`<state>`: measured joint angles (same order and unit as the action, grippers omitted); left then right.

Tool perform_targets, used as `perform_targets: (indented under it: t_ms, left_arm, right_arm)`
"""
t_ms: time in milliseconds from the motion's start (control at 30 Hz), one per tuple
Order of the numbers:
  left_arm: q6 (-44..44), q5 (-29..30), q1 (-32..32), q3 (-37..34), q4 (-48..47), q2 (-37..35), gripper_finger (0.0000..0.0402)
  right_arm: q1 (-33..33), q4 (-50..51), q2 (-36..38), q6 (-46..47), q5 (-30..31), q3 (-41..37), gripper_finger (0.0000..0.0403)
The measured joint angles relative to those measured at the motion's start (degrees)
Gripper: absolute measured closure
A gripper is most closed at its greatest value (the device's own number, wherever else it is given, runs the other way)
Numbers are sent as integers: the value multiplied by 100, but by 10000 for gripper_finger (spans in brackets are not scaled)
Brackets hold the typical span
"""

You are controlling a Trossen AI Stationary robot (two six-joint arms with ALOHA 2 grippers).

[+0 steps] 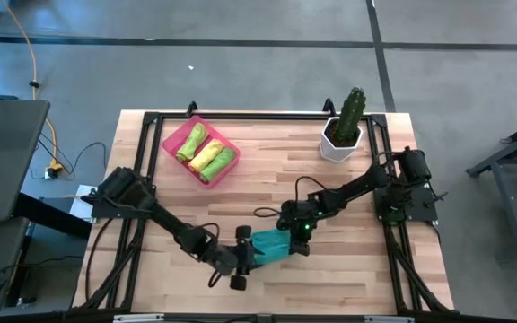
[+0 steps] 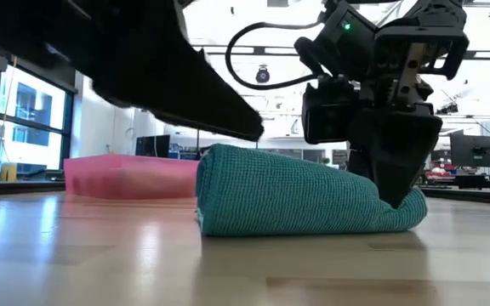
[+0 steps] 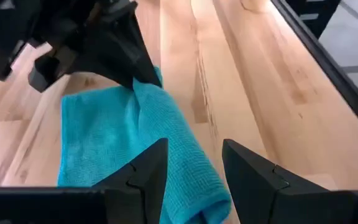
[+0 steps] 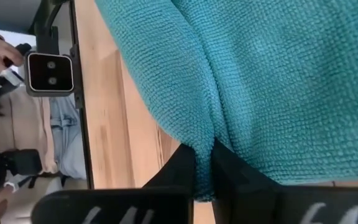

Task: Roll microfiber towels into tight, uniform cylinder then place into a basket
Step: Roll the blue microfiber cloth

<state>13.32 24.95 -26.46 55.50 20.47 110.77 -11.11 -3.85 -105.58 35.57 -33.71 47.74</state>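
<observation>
Wooden slats form the table (image 1: 348,269), which carries one shallow pink plastic basket (image 1: 172,139) holding three rolled towels: two lime green (image 1: 191,141) and one yellow (image 1: 206,155). Well apart from that basket, toward the table's near edge, lies the fourth, a teal microfiber towel (image 2: 296,195). The right gripper (image 4: 205,163) pinches a fold of it; the left gripper (image 3: 194,171) stands spread over its other end. One white potted cactus (image 1: 345,126) stands to the right of the basket.

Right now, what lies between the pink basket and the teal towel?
Only bare wooden table, as the high view shows. The pink basket sits toward the far left, and the teal towel lies near the front.
</observation>
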Motion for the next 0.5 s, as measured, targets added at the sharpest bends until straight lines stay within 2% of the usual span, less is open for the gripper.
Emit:
perform_targets:
  t_ms: [200,367,500]
  left_arm:
    - [251,-31,121,7,-313,45,259]
    - [446,-419,251,12,-381,109,259]
    - [836,-487,367,8,-428,271,259]
  right_arm:
    - [-2,72,7,66,-20,9,398]
    - [-2,78,11,66,-20,9,398]
    - [-2,76,13,53,-20,9,398]
